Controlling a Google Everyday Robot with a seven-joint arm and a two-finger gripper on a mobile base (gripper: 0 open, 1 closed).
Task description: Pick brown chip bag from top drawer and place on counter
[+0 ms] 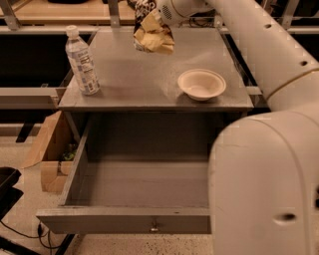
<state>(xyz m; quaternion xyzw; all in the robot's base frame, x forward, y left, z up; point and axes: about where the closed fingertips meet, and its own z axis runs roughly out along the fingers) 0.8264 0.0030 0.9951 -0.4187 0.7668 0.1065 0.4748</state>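
Grey bench (134, 74) is sitting mid-frame in the camera view, matte and lightly speckled. The top drawer (124, 219) is hanging pulled right out below it. Its flat front panel is facing the camera, w/ a small metal knob (154, 227) showing at the panel's centre. The drawer's grey inner floor is lying in plain view.

White arm (259, 45) is filling the R side of the frame. It's sweeping from a bulky segment in the foreground up to the top edge, where the tool (155, 11) is hanging over the back of the bench. Tool is clamping the brown chip bag (152, 37) by its dark upper end. The bag's crumpled tan-yellow lower end is dangling beneath, over the rear centre of the bench. Whether that end is touching the surface, can't tell.

Water bottle (82, 62) is standing upright near the bench's L edge, well apart from the bag. Pale bowl (201, 83) is sitting rim-up on the R side, near the front edge, also apart from the bag.

Cardboard box (50, 149) is leaning on the floor, L of the cabinet, just beside the open drawer. Pale wooden desk (55, 10) is running across behind the bench at top L.
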